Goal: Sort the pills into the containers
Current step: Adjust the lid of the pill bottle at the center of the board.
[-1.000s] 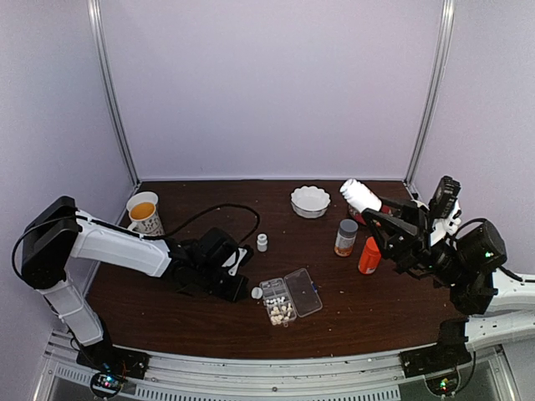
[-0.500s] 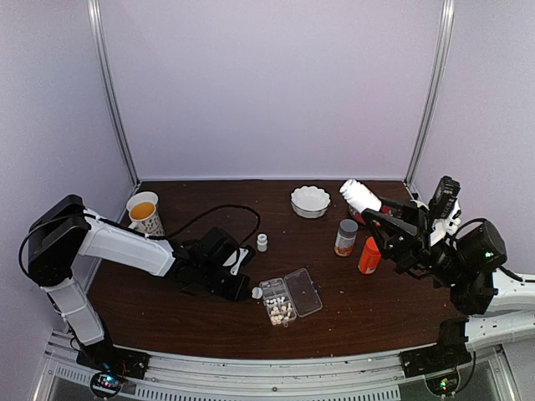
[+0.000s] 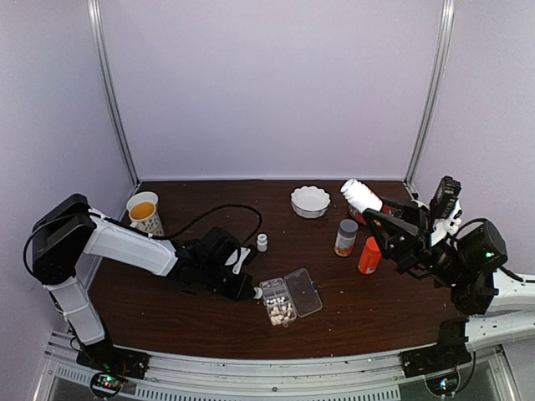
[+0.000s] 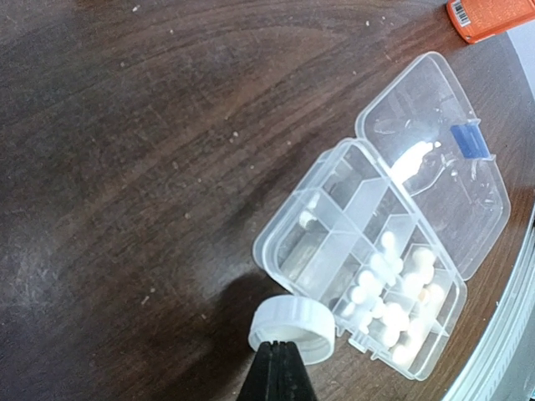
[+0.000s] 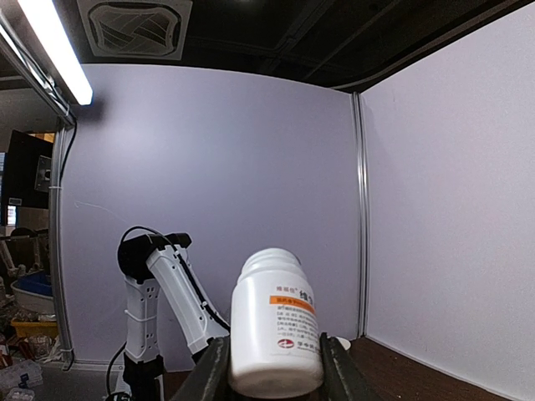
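Observation:
The clear organiser box [image 3: 278,293] [image 4: 311,245] lies open on the table's near middle, lid [image 4: 439,159] folded back. Cream pills [image 3: 280,312] [image 4: 391,284] fill its containers at one end; the other cells look almost bare. A white bottle cap [image 3: 257,292] [image 4: 291,327] lies beside the box's corner. My left gripper [image 3: 248,290] [image 4: 279,349] is shut, its tip touching the cap's near rim. My right gripper [image 3: 376,214] [image 5: 274,372] is raised at the right, shut on an uncapped white bottle [image 3: 359,195] [image 5: 276,322].
An orange bottle [image 3: 369,256] [image 4: 493,17] and a brown jar with a grey cap [image 3: 346,237] stand under the right arm. A white scalloped bowl [image 3: 310,201] sits at the back, a mug at the far left, a tiny white bottle [image 3: 262,242] mid-table.
The left arm has edged slightly right toward the cap. The right arm and its bottle have not moved.

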`<state>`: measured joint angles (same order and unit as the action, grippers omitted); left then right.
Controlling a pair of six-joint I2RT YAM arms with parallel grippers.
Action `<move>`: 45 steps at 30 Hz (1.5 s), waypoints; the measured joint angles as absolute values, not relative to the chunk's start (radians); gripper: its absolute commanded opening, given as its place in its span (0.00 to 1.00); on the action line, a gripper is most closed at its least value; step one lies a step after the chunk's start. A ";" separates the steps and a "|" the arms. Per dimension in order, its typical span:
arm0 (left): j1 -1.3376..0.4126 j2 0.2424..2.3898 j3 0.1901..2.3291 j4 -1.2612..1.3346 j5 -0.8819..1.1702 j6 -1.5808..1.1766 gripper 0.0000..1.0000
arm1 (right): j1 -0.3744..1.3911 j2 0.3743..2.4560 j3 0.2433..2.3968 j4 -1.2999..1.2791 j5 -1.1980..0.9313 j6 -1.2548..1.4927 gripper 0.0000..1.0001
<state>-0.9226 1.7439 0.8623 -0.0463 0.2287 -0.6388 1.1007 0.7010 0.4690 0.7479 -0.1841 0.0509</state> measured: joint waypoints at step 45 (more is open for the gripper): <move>-1.042 1.541 0.781 -0.170 0.044 -0.583 0.76 | 1.101 0.720 0.469 0.744 -0.188 0.052 0.00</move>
<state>-1.0424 1.5414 0.7811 -0.1699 0.0441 -0.5835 1.1007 0.7200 0.4690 0.7444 -0.1883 0.0521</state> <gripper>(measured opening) 0.757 0.318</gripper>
